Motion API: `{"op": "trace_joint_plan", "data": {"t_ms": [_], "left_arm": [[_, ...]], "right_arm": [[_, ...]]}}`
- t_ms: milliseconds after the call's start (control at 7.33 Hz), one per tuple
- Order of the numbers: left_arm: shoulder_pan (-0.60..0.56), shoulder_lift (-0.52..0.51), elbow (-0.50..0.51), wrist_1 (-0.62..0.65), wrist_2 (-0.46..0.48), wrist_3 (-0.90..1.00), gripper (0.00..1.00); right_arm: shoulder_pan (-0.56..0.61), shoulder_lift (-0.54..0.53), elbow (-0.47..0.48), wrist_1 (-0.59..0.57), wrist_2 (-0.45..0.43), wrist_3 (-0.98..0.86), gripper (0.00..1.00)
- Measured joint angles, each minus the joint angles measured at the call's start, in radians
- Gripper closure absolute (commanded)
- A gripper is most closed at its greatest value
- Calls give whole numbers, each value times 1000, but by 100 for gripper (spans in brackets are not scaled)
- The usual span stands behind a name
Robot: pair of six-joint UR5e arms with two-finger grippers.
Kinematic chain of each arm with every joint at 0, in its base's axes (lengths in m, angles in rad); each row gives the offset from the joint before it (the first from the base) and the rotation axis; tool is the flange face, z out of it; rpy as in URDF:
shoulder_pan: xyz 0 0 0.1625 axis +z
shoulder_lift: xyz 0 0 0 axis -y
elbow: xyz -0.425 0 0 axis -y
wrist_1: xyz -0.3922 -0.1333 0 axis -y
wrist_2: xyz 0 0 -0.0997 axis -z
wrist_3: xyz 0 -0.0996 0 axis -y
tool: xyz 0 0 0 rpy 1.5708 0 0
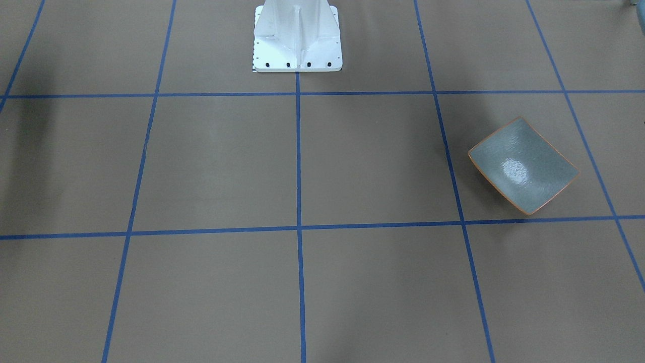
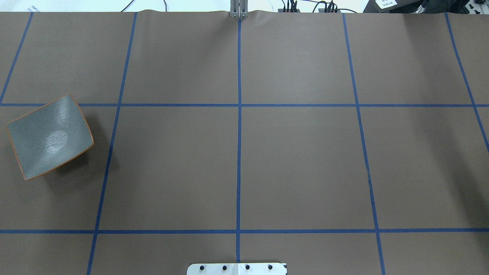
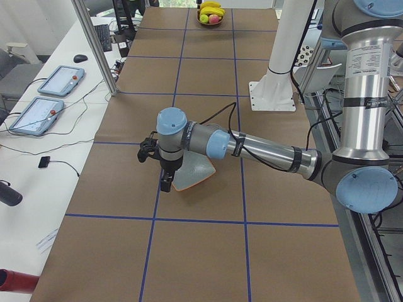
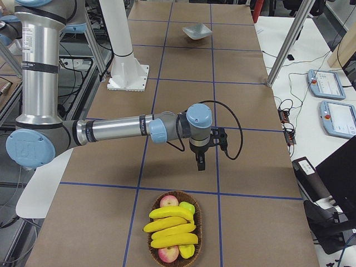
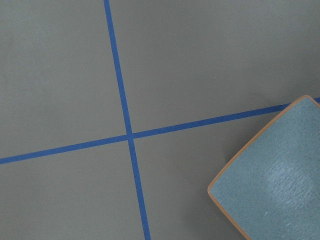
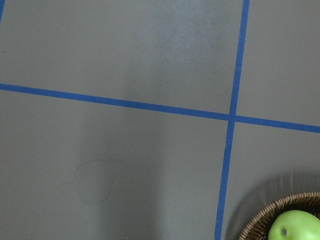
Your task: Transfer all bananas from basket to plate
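The bright-yellow bananas lie stacked in a wicker basket at the table's end on my right; they also show far off in the exterior left view. The grey-green plate with an orange-brown rim sits bare at the other end, also seen in the front view and the left wrist view. My left gripper hangs over the table beside the plate. My right gripper hangs over the table a little short of the basket. I cannot tell whether either is open or shut.
Red and green apples lie among the bananas; one green apple and the basket rim show in the right wrist view. The white robot pedestal stands mid-table. Metal posts and tablets line the operators' side.
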Motion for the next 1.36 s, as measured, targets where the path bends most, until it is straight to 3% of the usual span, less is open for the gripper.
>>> {"op": "trace_joint_plan", "data": {"t_ms": [1364], "left_arm": [[9,32,-6,-13,-17,-6,1]], "right_arm": [[1,-15,10,0,-2,5,0]]}}
